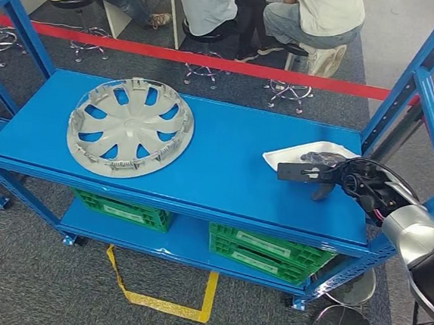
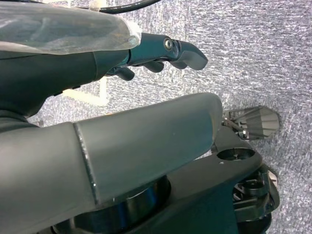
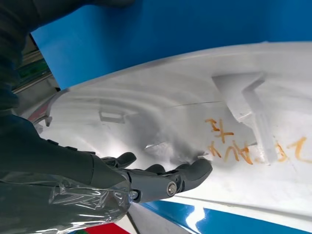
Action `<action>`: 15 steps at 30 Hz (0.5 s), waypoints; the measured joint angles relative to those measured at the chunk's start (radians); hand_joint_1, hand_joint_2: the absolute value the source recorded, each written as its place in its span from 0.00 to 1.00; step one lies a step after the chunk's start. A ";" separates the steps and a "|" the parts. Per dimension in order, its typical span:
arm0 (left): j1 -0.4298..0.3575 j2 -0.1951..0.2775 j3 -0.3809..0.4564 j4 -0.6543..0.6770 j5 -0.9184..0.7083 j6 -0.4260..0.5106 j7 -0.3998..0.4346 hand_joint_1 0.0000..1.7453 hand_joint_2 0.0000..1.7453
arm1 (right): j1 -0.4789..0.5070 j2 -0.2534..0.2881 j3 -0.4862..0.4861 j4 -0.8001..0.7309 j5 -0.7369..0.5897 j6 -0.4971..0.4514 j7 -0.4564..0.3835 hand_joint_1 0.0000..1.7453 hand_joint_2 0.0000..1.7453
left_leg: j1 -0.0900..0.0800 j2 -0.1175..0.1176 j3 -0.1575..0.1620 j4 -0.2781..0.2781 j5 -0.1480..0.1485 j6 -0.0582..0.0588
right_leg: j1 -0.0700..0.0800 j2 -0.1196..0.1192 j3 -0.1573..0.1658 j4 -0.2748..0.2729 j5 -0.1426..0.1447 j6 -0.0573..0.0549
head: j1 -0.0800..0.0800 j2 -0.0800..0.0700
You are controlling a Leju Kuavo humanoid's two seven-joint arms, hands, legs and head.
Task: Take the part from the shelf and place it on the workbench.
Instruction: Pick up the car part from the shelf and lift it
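A white plastic part lies at the right end of the blue shelf; in the right wrist view the white part bears orange writing. My right hand reaches over its near edge, and its dark fingers stretch out along the part's rim with nothing gripped between them. A silver hubcap lies flat on the shelf's left half. My left hand hangs over grey carpet, fingers loosely extended and holding nothing.
Green crates sit on the lower shelf. Blue uprights frame the shelf's right end. Behind a red floor line, several people sit on stools. Yellow tape marks the floor in front.
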 joint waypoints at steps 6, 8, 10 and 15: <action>0.000 0.000 0.000 0.000 0.000 -0.002 0.000 0.00 0.00 | 0.000 0.000 0.002 0.004 0.001 -0.009 -0.004 0.00 1.00 | 0.000 0.000 0.000 0.000 0.000 0.000 | 0.000 0.000 0.000 0.000 0.000 0.000 | 0.000 0.000; 0.000 0.000 0.000 0.000 0.000 -0.002 0.000 0.00 0.00 | 0.000 0.000 0.002 0.004 0.002 -0.010 -0.005 0.16 1.00 | 0.000 0.000 0.000 0.000 0.000 0.000 | 0.000 0.000 0.000 0.000 0.000 0.000 | 0.000 0.000; 0.000 0.000 0.000 0.000 0.000 -0.003 0.000 0.00 0.00 | 0.000 0.000 0.003 0.004 0.002 -0.011 -0.006 0.66 1.00 | 0.000 0.000 0.000 0.000 0.000 0.000 | 0.000 0.000 0.000 0.000 0.000 0.000 | 0.000 0.000; 0.001 0.000 0.000 0.000 0.000 -0.004 0.000 0.00 0.00 | 0.001 0.000 0.003 0.004 0.006 -0.020 -0.009 1.00 1.00 | 0.000 0.000 0.000 0.000 0.000 0.000 | 0.000 0.000 0.000 0.000 0.000 0.000 | 0.000 0.000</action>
